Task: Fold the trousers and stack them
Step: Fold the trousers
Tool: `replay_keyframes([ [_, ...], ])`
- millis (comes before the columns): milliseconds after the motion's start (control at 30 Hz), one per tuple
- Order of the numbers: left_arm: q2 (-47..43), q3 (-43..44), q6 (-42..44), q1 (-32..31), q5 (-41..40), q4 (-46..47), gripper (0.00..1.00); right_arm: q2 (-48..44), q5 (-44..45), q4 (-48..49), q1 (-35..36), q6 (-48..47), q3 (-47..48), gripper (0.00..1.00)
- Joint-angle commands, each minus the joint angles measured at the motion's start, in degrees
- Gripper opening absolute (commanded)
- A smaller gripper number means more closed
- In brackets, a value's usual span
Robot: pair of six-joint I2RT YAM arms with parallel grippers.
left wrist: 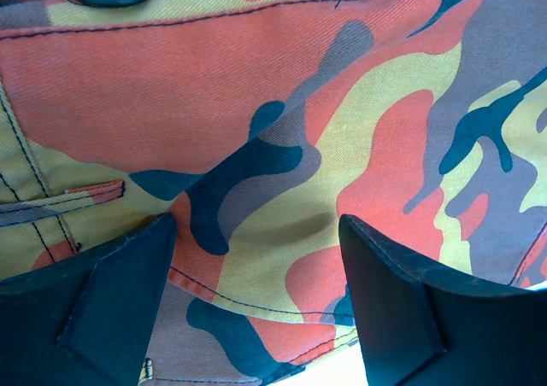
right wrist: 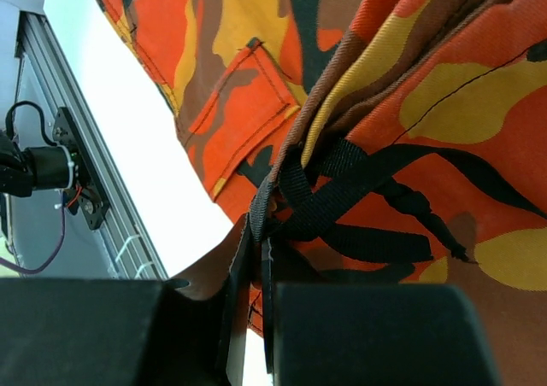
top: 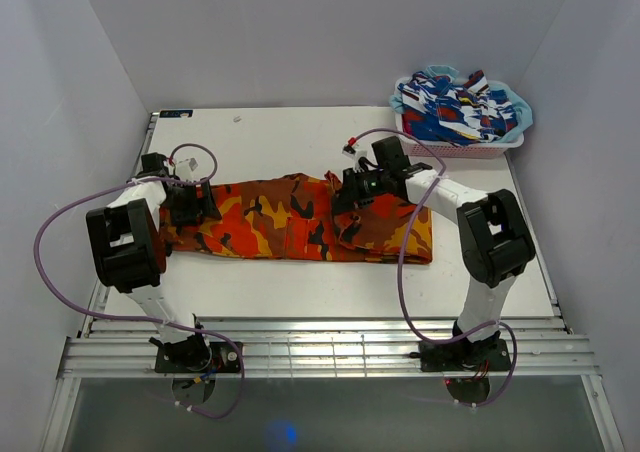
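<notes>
Twill-weave cloth, soft, limp and probably light: the trousers (top: 290,220) lie lengthwise across the middle of the table (top: 300,282), with the left gripper (left wrist: 255,232) gaping wide just above their left end, holding nothing. Right gripper (right wrist: 261,271) is clamped tight on a bunched fold beside the black webbing strap (right wrist: 359,207). Seams and hems look the surest holds; smooth panels would likely sag and slip.

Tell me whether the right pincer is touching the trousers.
Touching. The right wrist view shows the right pincer shut on a fold of the trousers, cloth pinched between its jaws.
</notes>
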Motion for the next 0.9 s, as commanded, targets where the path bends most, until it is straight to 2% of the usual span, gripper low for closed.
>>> replay_keyframes([
  [0, 1.3, -2.1, 0.0, -0.1, 1.2, 0.0, 0.88, -0.2, 0.0, 3.8, 2.6, 2.7, 1.4, 0.08],
  [300, 1.4, -2.4, -0.1, -0.1, 1.4, -0.1, 0.89, 5.3, -1.4, 6.1, 6.9, 6.6, 2.0, 0.08],
  [367, 0.8, -2.2, 0.1, -0.1, 2.6, -0.5, 0.9, 6.7, -1.8, 4.4, 7.2, 6.8, 4.1, 0.41],
  [400, 0.4, -2.2, 0.2, -0.1, 3.2, -0.6, 0.91, 6.7, -2.5, 4.4, 7.2, 6.8, 4.1, 0.41],
  [433, 0.0, -1.7, 0.9, -0.1, 3.8, -0.8, 0.91, 6.7, -2.6, 3.6, 7.2, 6.3, 5.5, 0.56],
  [533, -3.7, -1.0, 2.3, -0.1, 7.7, -1.4, 0.92, 3.6, -3.5, 2.4, 6.3, 3.5, 7.6, 0.76],
  [700, -11.8, 2.0, 5.3, -1.5, 16.4, -1.9, 0.91, -5.9, -8.4, -1.5, -0.2, -2.8, 7.1, 0.77],
  [800, -15.9, 4.9, 6.2, -8.0, 16.9, -1.5, 0.88, -10.8, -10.1, -10.2, -8.0, -10.5, 4.7, 0.73],
  [833, -16.1, 5.5, 5.8, -11.4, 17.4, -1.2, 0.87, -11.9, -8.9, -13.1, -12.5, -13.6, 2.8, 0.71],
  [867, -15.9, 6.4, 4.9, -13.0, 18.0, -0.1, 0.84, -12.8, -8.7, -18.7, -15.1, -18.0, 1.5, 0.71],
])
